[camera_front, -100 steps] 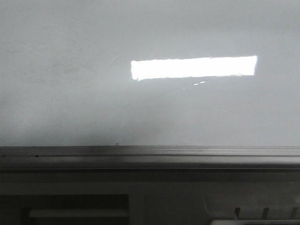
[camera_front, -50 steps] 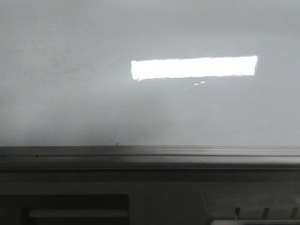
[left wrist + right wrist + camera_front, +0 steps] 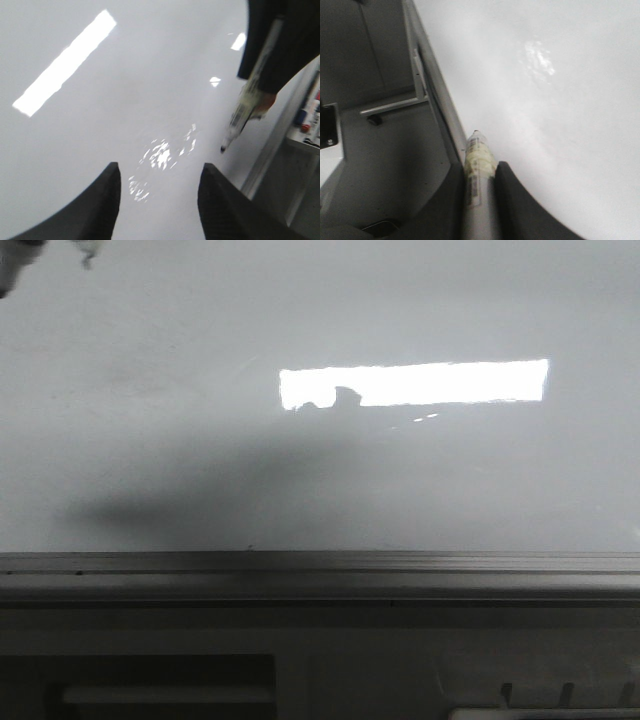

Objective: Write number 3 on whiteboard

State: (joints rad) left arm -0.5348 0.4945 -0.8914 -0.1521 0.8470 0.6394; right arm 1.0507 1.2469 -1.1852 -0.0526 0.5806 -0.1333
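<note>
The whiteboard (image 3: 450, 470) is glossy pale grey and fills most of the front view; it also shows in both wrist views (image 3: 150, 90) (image 3: 560, 100). No number 3 shows on it in any view. My right gripper (image 3: 479, 167) is shut on a white marker (image 3: 476, 175) with pale tape round its barrel. From the left wrist view the same marker (image 3: 250, 100) slants down, its black tip (image 3: 223, 148) just above the board, beside the rail. My left gripper (image 3: 160, 170) hangs open over bare board. A blurred shape (image 3: 12, 265) sits in the front view's top left corner.
A grey metal rail (image 3: 320, 565) runs along the board's near edge, with dark trays below it. A bright rectangular glare (image 3: 440, 383) lies on the board. Coloured markers (image 3: 307, 117) lie beyond the rail. A stand leg (image 3: 395, 105) crosses the floor beside the board.
A broad shadow has spread over the board's left and middle. A dark silhouette now cuts into the glare's lower edge. A blurred shape has come into the top left corner.
</note>
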